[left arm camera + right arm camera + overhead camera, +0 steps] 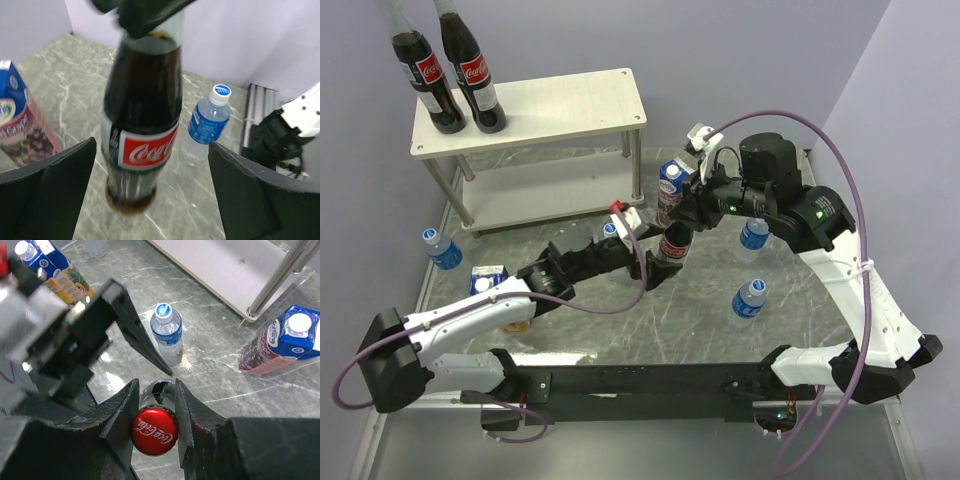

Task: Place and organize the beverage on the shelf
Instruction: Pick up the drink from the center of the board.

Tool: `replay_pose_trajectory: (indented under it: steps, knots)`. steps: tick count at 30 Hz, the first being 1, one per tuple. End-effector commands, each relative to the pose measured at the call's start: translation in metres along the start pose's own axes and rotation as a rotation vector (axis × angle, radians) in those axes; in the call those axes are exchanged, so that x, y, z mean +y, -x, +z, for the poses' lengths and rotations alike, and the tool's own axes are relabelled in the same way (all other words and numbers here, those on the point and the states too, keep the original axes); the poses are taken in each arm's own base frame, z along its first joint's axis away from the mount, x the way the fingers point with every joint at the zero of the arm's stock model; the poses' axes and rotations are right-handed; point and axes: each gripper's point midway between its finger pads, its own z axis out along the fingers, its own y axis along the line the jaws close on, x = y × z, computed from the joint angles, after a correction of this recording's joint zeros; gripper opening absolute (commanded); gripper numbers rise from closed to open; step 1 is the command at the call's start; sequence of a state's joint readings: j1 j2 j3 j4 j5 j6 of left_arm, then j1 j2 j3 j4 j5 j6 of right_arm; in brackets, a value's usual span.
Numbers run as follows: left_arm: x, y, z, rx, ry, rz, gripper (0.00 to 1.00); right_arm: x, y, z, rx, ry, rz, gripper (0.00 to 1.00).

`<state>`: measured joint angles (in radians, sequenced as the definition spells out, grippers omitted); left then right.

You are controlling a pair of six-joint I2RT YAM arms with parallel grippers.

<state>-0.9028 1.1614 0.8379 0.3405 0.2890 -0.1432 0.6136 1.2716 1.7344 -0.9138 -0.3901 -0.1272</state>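
Observation:
A cola bottle point(673, 243) is upright in the air above the middle of the table, and my right gripper point(156, 385) is shut on its neck just under the red cap point(155, 431). My left gripper point(152, 145) is open, its fingers point(50, 190) wide on either side of the bottle's lower body point(142, 125) without touching it. Two more cola bottles point(450, 75) stand on the left end of the shelf's point(570, 100) top board. The purple juice carton point(669, 185) stands right behind the held bottle. The yellow carton point(488, 280) sits by the left arm.
Small water bottles stand about the table: one at the far left point(442, 248), two on the right point(753, 233) point(748, 298), and one just behind the left gripper point(167, 332). The shelf's lower board point(225, 265) and metal leg point(272, 287) are close by.

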Motion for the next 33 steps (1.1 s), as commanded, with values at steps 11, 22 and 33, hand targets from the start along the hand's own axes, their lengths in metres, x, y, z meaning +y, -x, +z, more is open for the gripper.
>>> replay_pose_trajectory:
  steps: [11, 22, 33]
  knots:
    - [0.001, 0.019, 0.053, -0.102, 0.133, 0.235, 0.99, 0.011, 0.065, -0.052, -0.273, 0.006, -0.051, 0.00]
    - [0.005, 0.026, 0.061, -0.142, 0.161, 0.234, 0.86, 0.004, 0.066, -0.055, -0.287, 0.003, -0.026, 0.00]
    - [0.009, 0.017, 0.074, -0.106, 0.168, 0.246, 0.80, -0.001, 0.065, -0.054, -0.288, 0.004, -0.009, 0.00]
